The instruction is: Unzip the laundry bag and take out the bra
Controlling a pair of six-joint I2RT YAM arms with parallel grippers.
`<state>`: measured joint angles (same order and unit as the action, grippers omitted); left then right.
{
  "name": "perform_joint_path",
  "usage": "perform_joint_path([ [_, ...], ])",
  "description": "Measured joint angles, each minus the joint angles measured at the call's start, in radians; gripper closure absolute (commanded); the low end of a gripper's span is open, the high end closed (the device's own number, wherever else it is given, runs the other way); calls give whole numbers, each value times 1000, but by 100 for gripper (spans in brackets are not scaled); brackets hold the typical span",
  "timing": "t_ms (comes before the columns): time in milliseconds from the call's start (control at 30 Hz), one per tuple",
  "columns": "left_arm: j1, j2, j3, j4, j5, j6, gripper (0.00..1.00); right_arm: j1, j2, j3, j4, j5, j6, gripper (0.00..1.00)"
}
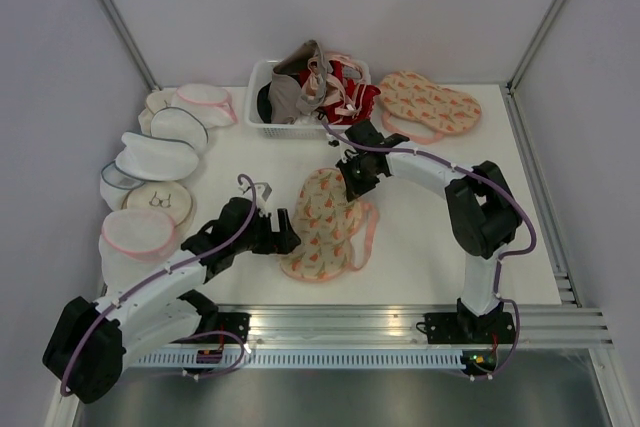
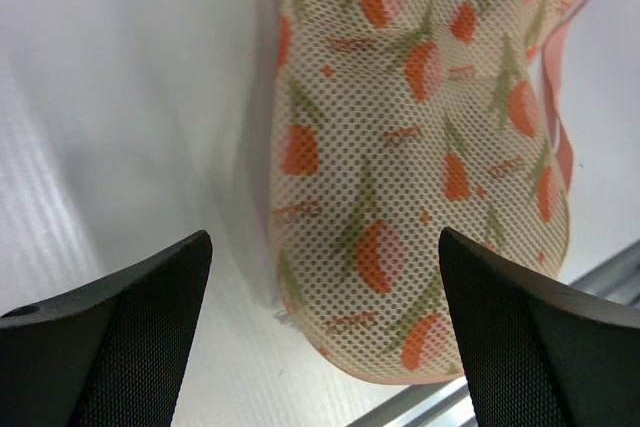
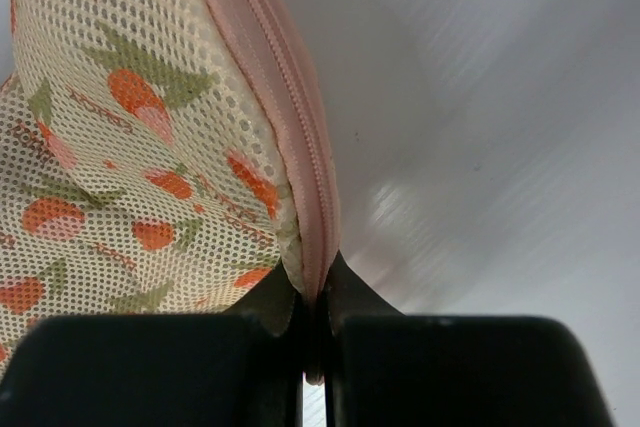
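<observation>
The laundry bag [image 1: 325, 225], peach mesh with a red-orange and green print and pink trim, lies in the middle of the table. My right gripper [image 1: 352, 175] is shut on its pink zipped edge [image 3: 300, 137] at the bag's far end; the edge runs between the closed fingers [image 3: 275, 312]. My left gripper [image 1: 288, 237] is open at the bag's near left edge, its two fingers [image 2: 130, 337] by the edge of the bag's lower lobe [image 2: 420, 147] with a wide gap. The zip looks closed along the part I see. The bra is hidden.
A white basket [image 1: 262, 125] of red, pink and grey garments stands at the back. A second printed pouch [image 1: 430, 102] lies back right. Several white mesh round pouches [image 1: 155, 157] line the left side. A metal rail [image 1: 400, 322] runs along the near edge.
</observation>
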<state>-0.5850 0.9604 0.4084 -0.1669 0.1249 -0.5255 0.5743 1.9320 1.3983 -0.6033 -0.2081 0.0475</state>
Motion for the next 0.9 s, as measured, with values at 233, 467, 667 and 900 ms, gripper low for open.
perform_joint_path([
  [233, 0, 8, -11, -10, -130, -10, 3, 0, 3, 0, 5, -8, -26, 100],
  [467, 0, 115, -24, 141, 31, -16, 17, -1, 3, -1, 13, -31, -52, 100],
  [667, 0, 129, -48, 308, 217, -24, 51, -2, 3, -1, 24, -42, -59, 100],
  [900, 0, 147, -72, 417, 366, -39, 98, -2, 5, -1, 32, -53, -63, 100],
])
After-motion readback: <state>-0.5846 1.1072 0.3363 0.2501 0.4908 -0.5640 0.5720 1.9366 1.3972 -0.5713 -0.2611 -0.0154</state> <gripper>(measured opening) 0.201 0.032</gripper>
